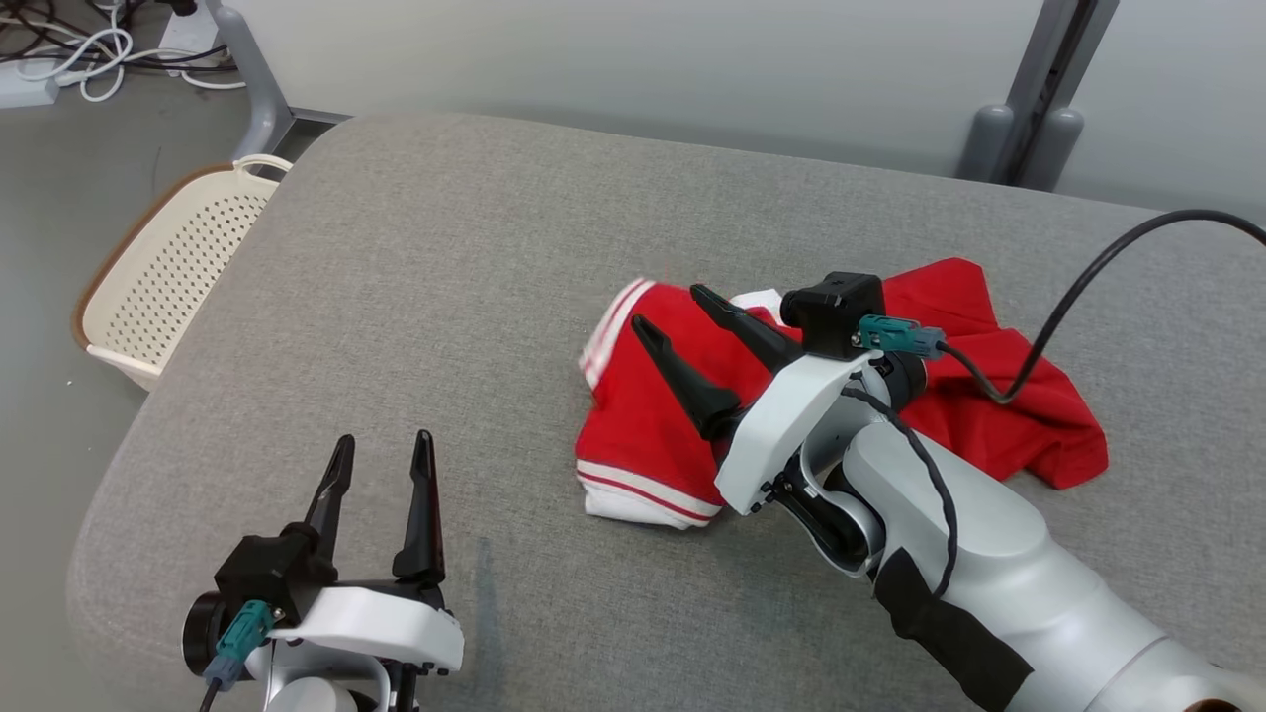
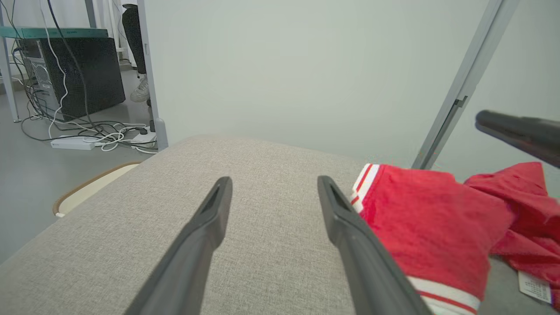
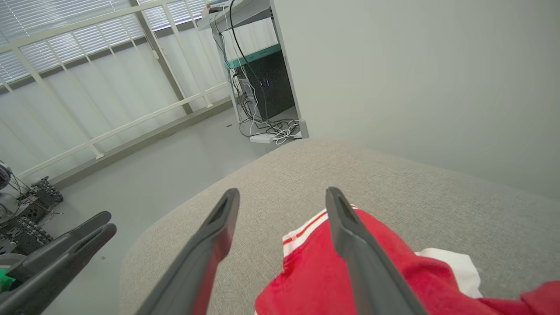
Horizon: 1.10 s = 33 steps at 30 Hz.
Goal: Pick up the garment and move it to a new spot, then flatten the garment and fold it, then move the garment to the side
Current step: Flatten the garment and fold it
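Over the right-centre of the grey padded table point(image 1: 445, 247), the right gripper point(image 1: 665, 307) stands with its two dark fingers spread wide; I see nothing clamped between them; they are poised over the left part of the garment point(image 1: 623, 435), and in the right wrist view the red cloth lies below and between them; whether the tips touch the fabric I cannot tell.

Over the table's near left corner, the left gripper point(image 1: 384, 440) is likewise fully spread and empty-handed; in its own wrist view the bare grey cover shows between the fingers, with the garment just beside its right finger.

The garment is red with white striped trim; it lies crumpled on the table, right of centre, part of it hidden under the right arm; a white label shows at its near edge in the left wrist view.

Beside the table's left edge and lower than it sits a cream perforated basket point(image 1: 168, 267); its holed side is in plain sight, the remainder is hidden behind the table's edge, so I cannot report its contents in full.
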{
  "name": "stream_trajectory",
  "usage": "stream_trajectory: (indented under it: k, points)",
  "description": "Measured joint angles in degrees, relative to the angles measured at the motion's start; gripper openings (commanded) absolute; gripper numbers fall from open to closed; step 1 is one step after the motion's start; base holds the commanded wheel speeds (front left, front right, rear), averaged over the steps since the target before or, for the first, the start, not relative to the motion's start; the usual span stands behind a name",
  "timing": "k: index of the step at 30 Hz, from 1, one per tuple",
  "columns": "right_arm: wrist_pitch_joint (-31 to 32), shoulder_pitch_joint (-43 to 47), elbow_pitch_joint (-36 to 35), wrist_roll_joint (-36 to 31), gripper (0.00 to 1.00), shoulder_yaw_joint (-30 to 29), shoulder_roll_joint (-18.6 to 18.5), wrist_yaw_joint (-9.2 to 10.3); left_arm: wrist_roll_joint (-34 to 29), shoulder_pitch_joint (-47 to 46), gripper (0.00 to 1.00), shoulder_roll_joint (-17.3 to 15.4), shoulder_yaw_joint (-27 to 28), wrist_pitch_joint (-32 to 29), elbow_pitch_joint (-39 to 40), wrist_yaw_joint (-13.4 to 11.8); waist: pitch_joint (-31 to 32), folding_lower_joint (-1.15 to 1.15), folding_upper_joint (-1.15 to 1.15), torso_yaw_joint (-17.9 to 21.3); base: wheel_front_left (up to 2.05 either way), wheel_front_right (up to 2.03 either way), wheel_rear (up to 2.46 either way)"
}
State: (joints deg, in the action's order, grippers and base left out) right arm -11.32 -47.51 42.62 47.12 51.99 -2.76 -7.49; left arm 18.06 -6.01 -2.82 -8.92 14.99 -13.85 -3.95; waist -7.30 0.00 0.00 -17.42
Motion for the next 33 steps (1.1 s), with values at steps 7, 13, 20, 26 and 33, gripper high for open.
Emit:
stream_trajectory:
  k: [7, 13, 20, 26, 33]
  points:
    - [-3.38, -1.63, 4.46, -2.61, 1.0, -1.35, -1.32, 0.0, -0.09, 0.42, 1.0, 0.01, -0.41, 0.01, 0.37, -0.15, 0.02, 0.0, 0.0, 2.41, 0.0, 0.0, 0.0]
    - [-3.59, -0.47, 3.23, -12.96, 1.0, -5.89, -8.08, 0.0, -0.31, 0.55, 1.0, 0.03, -1.07, 0.01, 0.71, -0.16, -0.1, 0.0, 0.0, 5.18, 0.0, 0.0, 0.0]
    - [-3.59, 7.23, 2.79, -18.61, 1.0, -6.43, -11.45, 0.0, -0.29, 0.55, 1.0, 0.02, -1.72, 0.01, 0.74, -0.21, -0.85, 0.0, 0.0, 6.36, 0.0, 0.0, 0.0]
    - [-3.59, 6.46, 4.7, -25.84, 1.0, -7.19, -13.04, 0.0, -0.22, -0.29, 1.0, 0.08, -2.58, 0.01, 0.56, -0.08, -2.04, 0.0, 0.0, 5.36, 0.0, 0.0, 0.0]
    - [-3.67, 4.63, 9.38, -32.74, 0.0, -9.98, -13.13, -0.01, -0.23, -0.83, 1.0, 0.03, -2.63, 0.0, 0.34, -0.16, -3.57, 0.0, 0.0, 1.91, 0.0, 0.0, 0.0]
